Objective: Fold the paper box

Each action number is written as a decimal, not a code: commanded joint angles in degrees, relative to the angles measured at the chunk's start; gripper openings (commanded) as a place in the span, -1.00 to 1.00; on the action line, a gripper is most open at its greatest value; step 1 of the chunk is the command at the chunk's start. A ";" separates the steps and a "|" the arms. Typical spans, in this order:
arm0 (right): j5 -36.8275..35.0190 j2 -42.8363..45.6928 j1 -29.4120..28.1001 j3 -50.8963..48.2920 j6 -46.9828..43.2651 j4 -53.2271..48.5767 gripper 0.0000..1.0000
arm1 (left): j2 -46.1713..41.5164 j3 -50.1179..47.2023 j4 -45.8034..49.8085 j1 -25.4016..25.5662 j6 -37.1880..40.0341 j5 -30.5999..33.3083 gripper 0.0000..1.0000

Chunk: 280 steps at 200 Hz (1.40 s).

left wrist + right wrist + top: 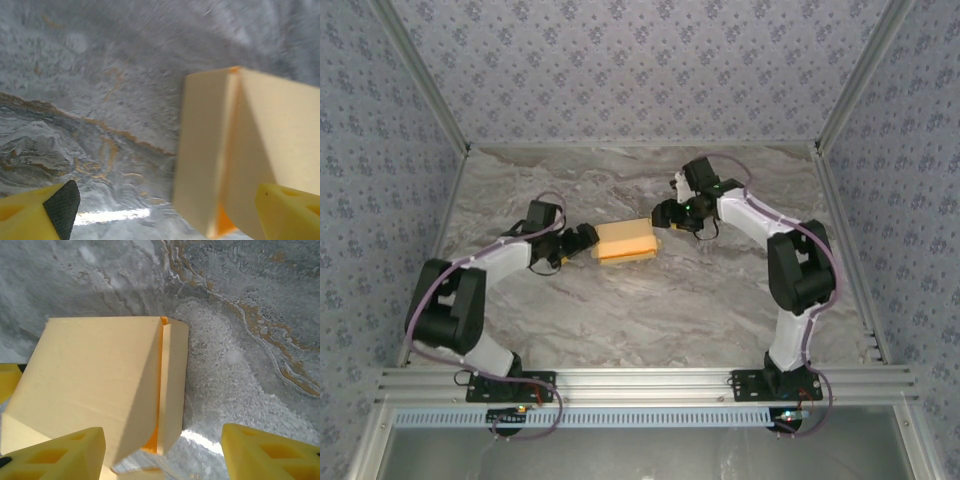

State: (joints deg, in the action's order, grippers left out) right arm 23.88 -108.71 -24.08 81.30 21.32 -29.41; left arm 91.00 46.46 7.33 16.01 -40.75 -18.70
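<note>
Finding: the tan-yellow thin-cardboard paper box (625, 241) lies mid-way across the grey marbled table (650, 310), between your two grippers. The left gripper (584, 241) and right gripper (665, 214) are both spread and grasp nothing. Risk: one side flap looks unseated, so an off-centre push could slide the box or spring the fold.

No readable text, labels, brands, numbers; paper box (100, 380) faces blank.
</note>
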 commanded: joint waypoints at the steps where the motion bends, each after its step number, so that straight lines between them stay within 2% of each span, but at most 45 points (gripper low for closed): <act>1: -1.34 -2.87 -0.43 2.73 -3.27 -4.78 0.30 | 3.22 0.97 0.81 -0.18 2.91 -1.77 0.82; 34: -2.96 -6.66 -0.81 2.52 -5.14 -7.29 0.24 | 4.31 -0.41 -0.47 -0.14 3.84 -0.99 0.82; 59: -0.73 -5.91 -0.79 0.19 -4.41 -5.44 0.21 | 5.04 -0.55 -1.09 -0.10 4.36 -1.94 0.81; 75: 1.45 -3.96 0.09 -1.87 -2.68 -3.17 0.23 | 5.81 -0.67 -1.22 -0.10 4.62 -1.87 0.78; 112: 9.82 1.11 5.93 -7.46 3.97 3.32 0.26 | 6.88 -1.09 -1.70 0.22 6.87 -1.78 0.67; 129: 14.33 1.50 6.60 -7.24 4.87 4.05 0.29 | 6.78 -0.85 -0.82 0.93 8.80 -0.63 0.67; 145: 15.34 0.85 5.90 -5.72 4.70 3.08 0.30 | 6.82 -0.58 -0.22 1.52 9.98 0.06 0.67; 180: 9.32 -2.80 2.38 0.19 0.74 -2.13 0.33 | 5.28 -1.07 -0.66 1.57 9.11 -0.28 0.67; 219: -4.00 -8.05 -1.48 4.24 -4.71 -8.63 0.31 | 0.08 -0.53 -0.28 0.56 5.82 -0.37 0.75; 256: -9.12 -9.00 -3.22 2.44 -6.18 -8.35 0.26 | 0.00 0.64 -4.16 -0.01 0.44 -6.64 0.78; 280: -9.49 -8.03 -3.87 1.06 -6.08 -6.74 0.25 | 2.14 0.33 -5.81 1.06 0.10 -6.17 0.76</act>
State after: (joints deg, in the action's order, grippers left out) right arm 20.05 -116.71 -27.33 84.53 16.88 -34.22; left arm 92.29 46.54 4.51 16.25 -38.54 -22.63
